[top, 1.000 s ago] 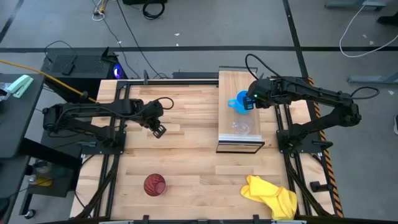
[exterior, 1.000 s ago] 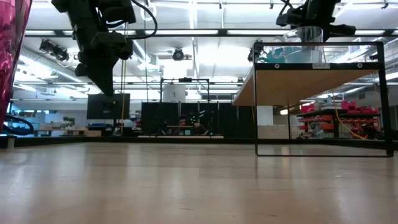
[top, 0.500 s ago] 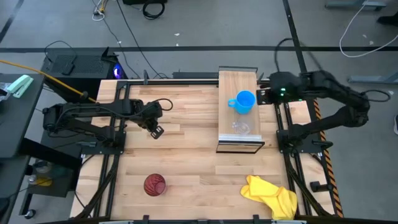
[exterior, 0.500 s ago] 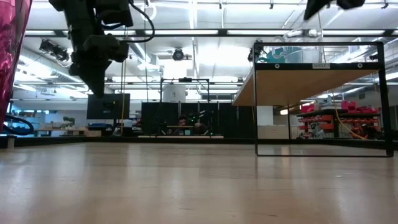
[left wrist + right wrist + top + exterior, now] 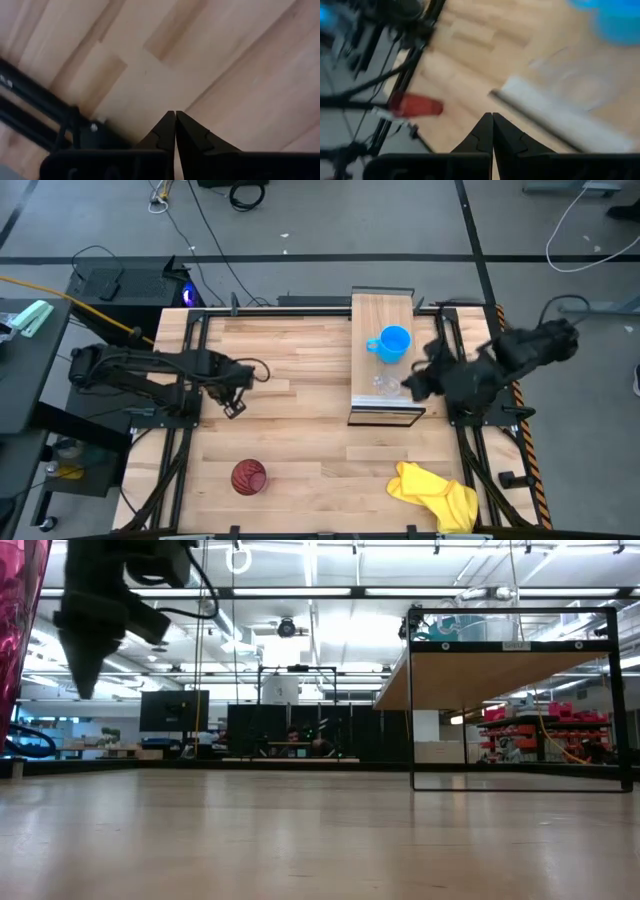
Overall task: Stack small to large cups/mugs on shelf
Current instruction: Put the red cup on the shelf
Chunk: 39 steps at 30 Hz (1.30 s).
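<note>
On the shelf (image 5: pixel 383 315), toward the 1 o'clock side of the tabletop (image 5: pixel 300 430), sat the bright blue mug (image 5: pixel 390 344) with its handle pointing at 9 o'clock, and the small clear plastic cup (image 5: pixel 387 386) stood just at its 6 o'clock side — near the shelf's front edge, not touching the mug. The dark red tumbler (image 5: pixel 248 477) was well apart from both, lying on the tabletop down around 7 o'clock; in the low view it filled the frame's left edge (image 5: pixel 18 630). A crumpled yellow cloth (image 5: pixel 437 492) lay at about 5 o'clock.

The right gripper (image 5: pixel 412 387) hung just off the shelf's 3 o'clock edge, beside the clear cup, and its wrist view had the fingers (image 5: pixel 492 131) clenched tip to tip with nothing between them. The left gripper (image 5: pixel 233 407) was over at 9 o'clock, above bare wood near the table's dark frame rail (image 5: pixel 35 107) — its fingers (image 5: pixel 176 131) were pressed together too, holding nothing. From table height it hung pointing down (image 5: pixel 85 660), clear of the surface.
</note>
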Motion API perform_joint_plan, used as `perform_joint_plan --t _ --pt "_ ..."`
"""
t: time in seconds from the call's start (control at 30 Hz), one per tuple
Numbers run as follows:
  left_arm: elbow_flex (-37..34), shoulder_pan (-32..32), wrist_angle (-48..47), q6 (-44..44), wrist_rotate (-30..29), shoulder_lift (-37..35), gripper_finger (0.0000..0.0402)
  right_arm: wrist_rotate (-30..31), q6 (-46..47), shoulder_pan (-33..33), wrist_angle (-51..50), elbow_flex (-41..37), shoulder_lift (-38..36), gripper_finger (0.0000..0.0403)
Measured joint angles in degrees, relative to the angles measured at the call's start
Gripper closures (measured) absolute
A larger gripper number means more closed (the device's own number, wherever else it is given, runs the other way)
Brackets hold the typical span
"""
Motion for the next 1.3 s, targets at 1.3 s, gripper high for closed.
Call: perform_joint_plan --t 1.3 --pt "0.04 -59.56 30.74 -91.04 -17.44 15.68 0.0388 9.39 34.56 42.90 5.27 -0.11 33.54 0.0398"
